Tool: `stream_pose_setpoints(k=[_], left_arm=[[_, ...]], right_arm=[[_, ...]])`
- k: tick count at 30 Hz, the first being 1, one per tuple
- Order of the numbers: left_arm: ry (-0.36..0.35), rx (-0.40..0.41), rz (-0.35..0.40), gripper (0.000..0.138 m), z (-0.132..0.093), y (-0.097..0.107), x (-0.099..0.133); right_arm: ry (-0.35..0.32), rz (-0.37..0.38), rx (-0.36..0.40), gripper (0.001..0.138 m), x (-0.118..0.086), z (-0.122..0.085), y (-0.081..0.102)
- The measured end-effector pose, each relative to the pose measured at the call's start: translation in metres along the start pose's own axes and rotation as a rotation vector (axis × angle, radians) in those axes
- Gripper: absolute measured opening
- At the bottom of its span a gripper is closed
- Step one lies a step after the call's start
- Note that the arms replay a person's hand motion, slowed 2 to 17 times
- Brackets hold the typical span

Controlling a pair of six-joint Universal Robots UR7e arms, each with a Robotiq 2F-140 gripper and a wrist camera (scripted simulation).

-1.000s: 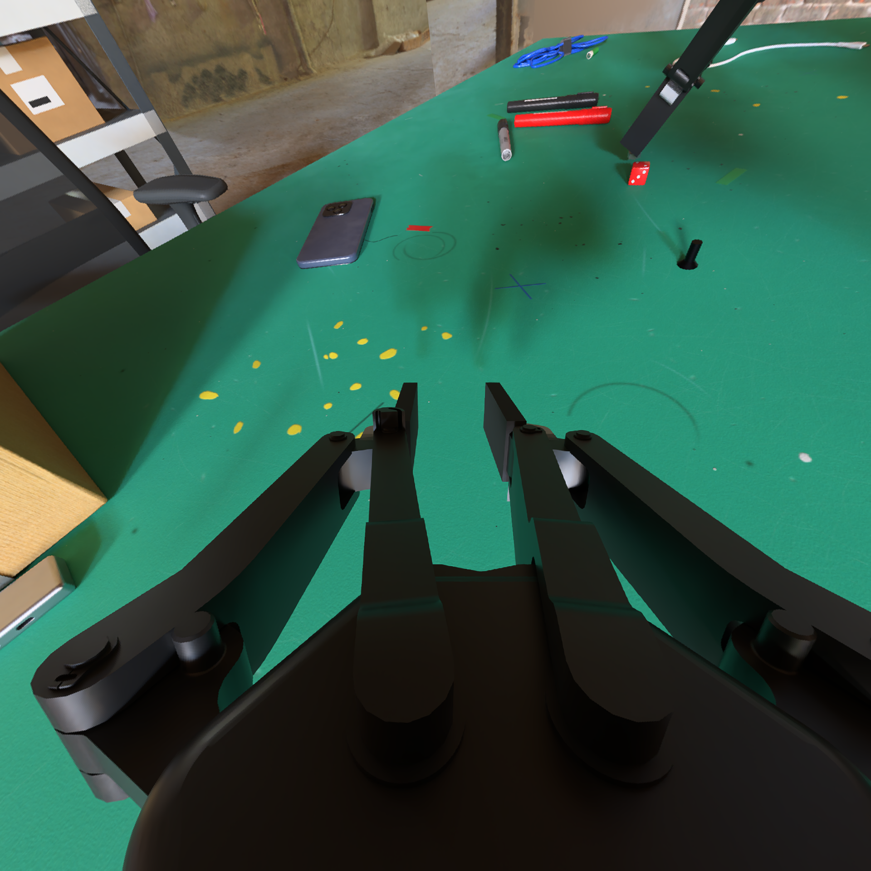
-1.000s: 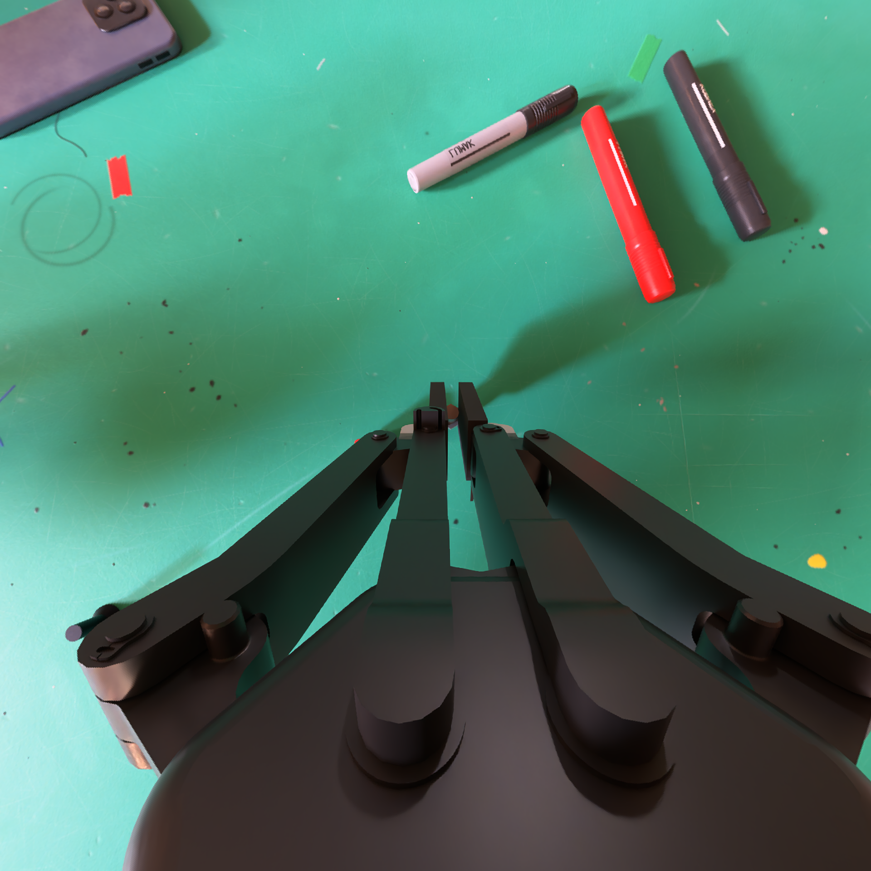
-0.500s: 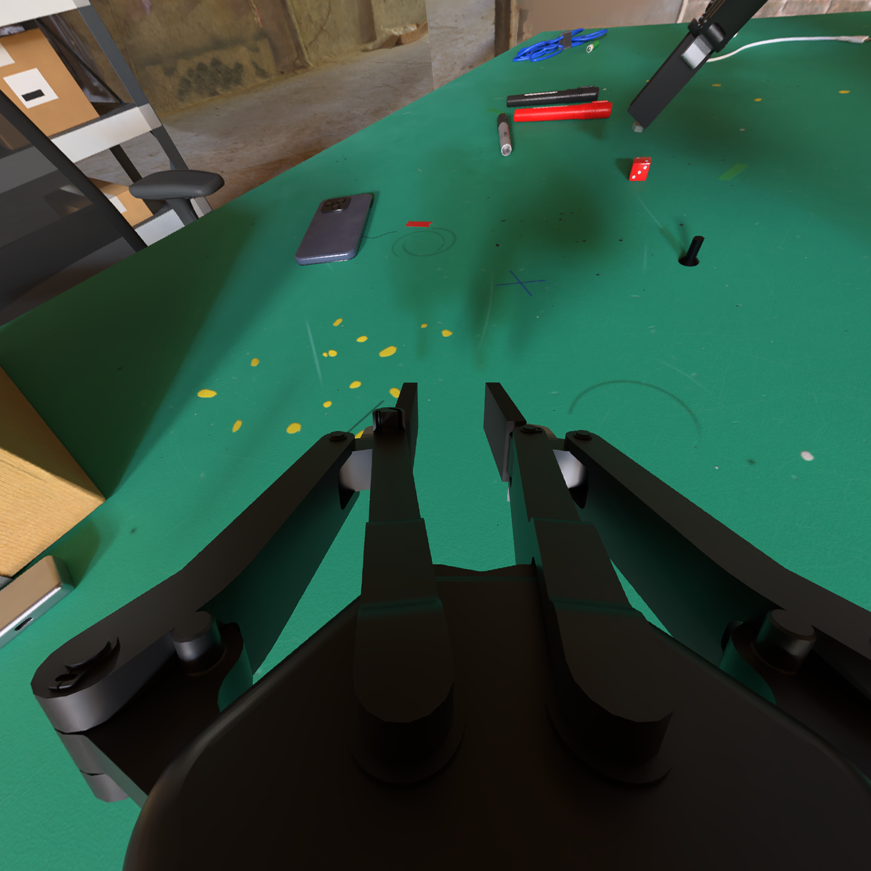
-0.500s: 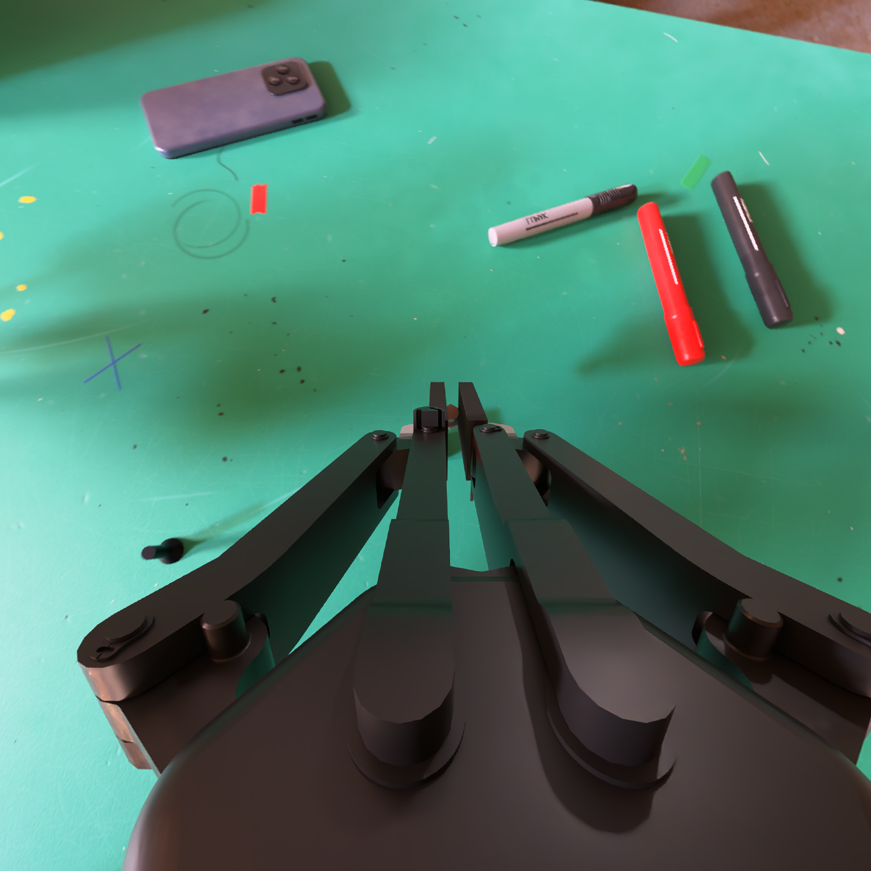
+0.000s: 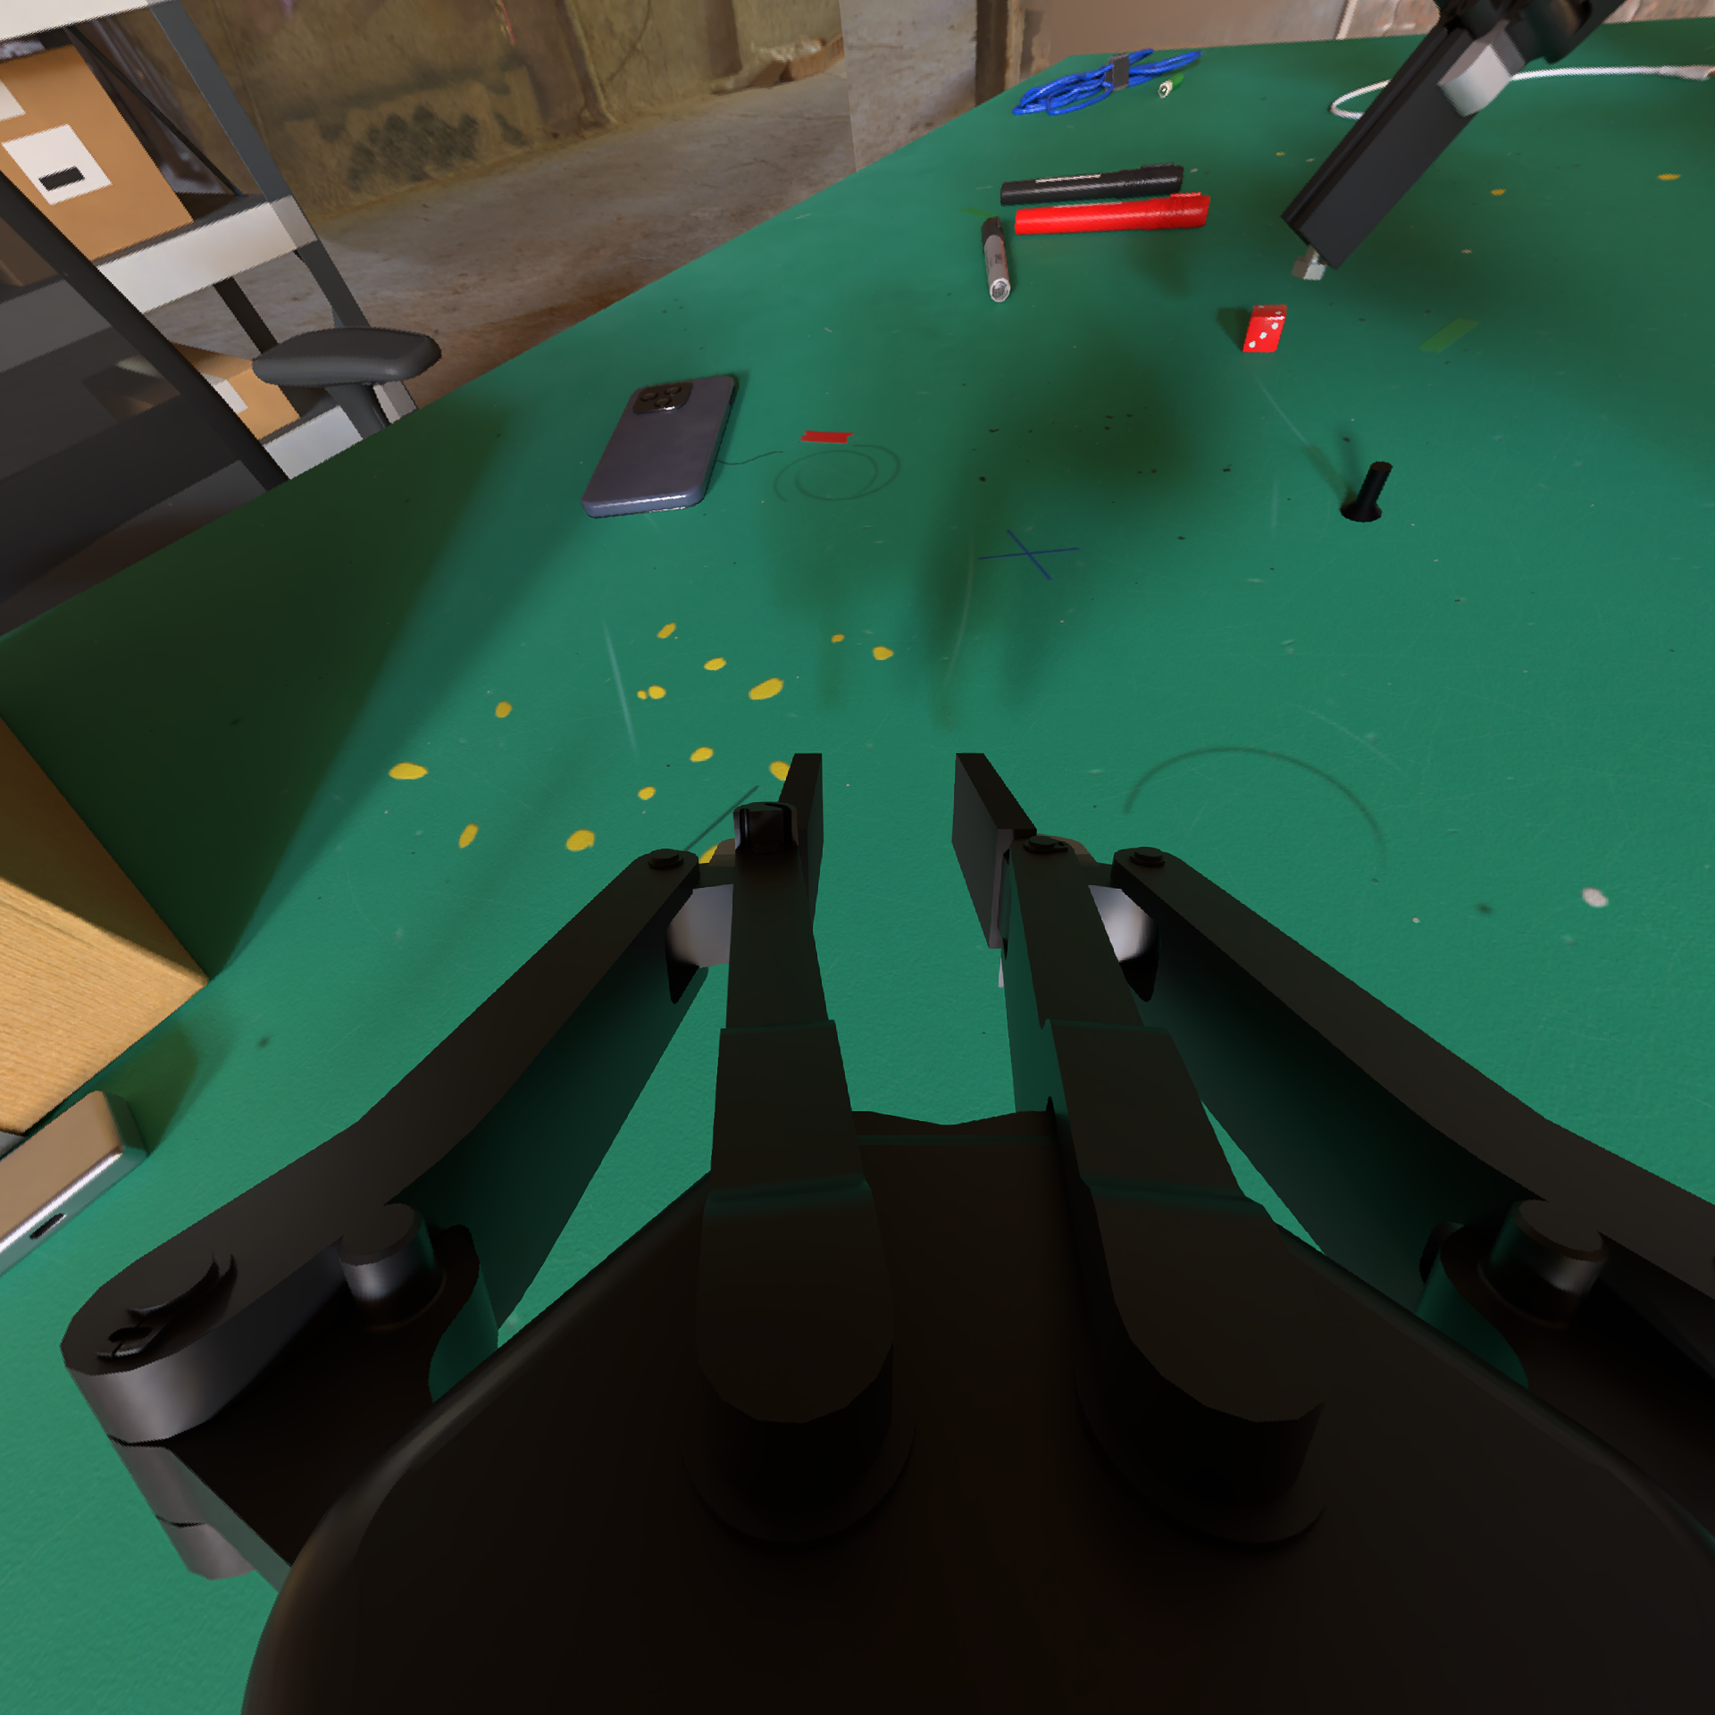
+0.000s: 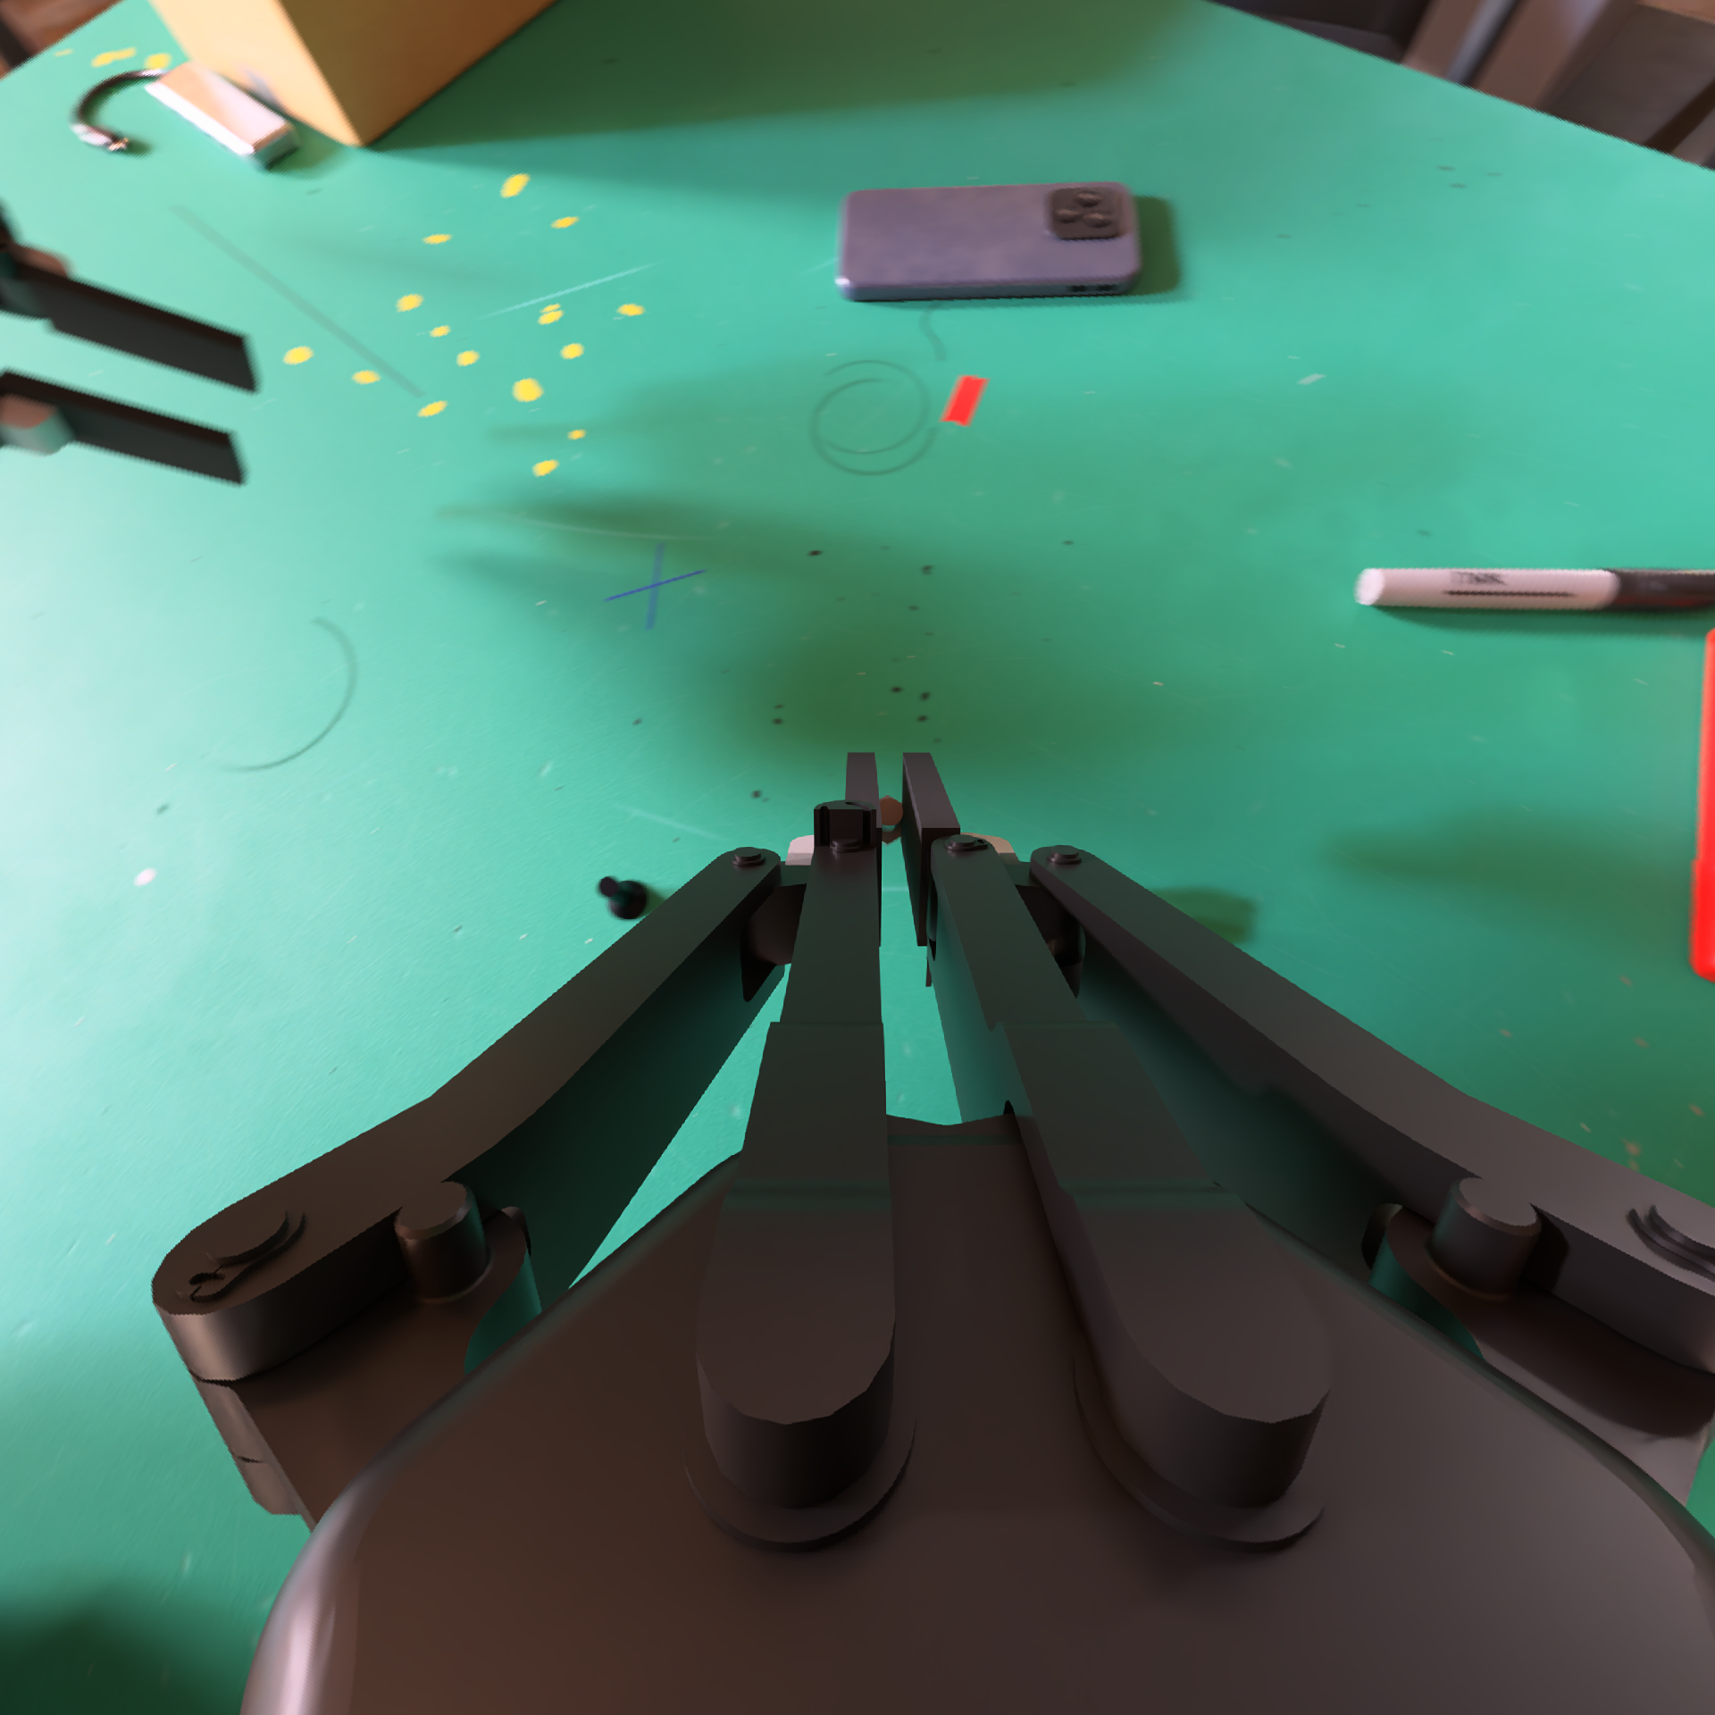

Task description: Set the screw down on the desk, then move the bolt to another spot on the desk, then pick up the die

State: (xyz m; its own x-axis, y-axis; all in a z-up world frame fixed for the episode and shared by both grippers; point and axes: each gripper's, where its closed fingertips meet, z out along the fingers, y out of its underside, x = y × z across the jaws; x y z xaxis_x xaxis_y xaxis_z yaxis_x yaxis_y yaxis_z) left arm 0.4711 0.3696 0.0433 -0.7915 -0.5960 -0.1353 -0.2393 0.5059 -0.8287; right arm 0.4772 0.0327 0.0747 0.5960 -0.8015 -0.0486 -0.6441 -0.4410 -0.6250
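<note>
My right gripper [image 6: 889,770] is shut on a small screw [image 6: 889,812], a pale stub between its fingertips. In the left wrist view it [image 5: 1313,243] hangs above the green desk [image 5: 1206,928], with the screw's [image 5: 1308,266] grey end below the tips, just beyond the red die [image 5: 1264,329]. The black bolt [image 5: 1364,492] stands head down on the desk; in the right wrist view it [image 6: 622,896] is left of my fingers. The die is hidden in the right wrist view. My left gripper [image 5: 888,770] is open and empty, low over yellow specks; it also shows in the right wrist view [image 6: 243,413].
A grey phone [image 5: 664,445] [image 6: 988,241] lies mid-desk. Black [image 5: 1090,184], red [image 5: 1109,215] and white [image 5: 995,260] [image 6: 1485,589] markers lie far off. A blue cable [image 5: 1104,83], a cardboard box [image 5: 56,974] [image 6: 343,56] and a chair [image 5: 343,357] are at the edges.
My right gripper has lifted and pulled back from beside the die, still shut; its view swung to take in the phone, the bolt and the left gripper. The left gripper has not moved.
</note>
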Motion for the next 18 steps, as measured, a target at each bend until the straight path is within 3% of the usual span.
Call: stream_pose_setpoints(k=[7, 18], left_arm=[[0.001, -0.002, -0.001, 0.038, 0.000, 0.000, 0.000], [0.003, -0.005, 0.003, 0.038, 0.001, 0.001, 0.000]], right_arm=[[-0.166, -0.148, -0.049, 0.008, -0.047, 0.001, 0.010], [-0.246, -0.323, -0.147, 0.008, -0.088, 0.009, 0.030]])
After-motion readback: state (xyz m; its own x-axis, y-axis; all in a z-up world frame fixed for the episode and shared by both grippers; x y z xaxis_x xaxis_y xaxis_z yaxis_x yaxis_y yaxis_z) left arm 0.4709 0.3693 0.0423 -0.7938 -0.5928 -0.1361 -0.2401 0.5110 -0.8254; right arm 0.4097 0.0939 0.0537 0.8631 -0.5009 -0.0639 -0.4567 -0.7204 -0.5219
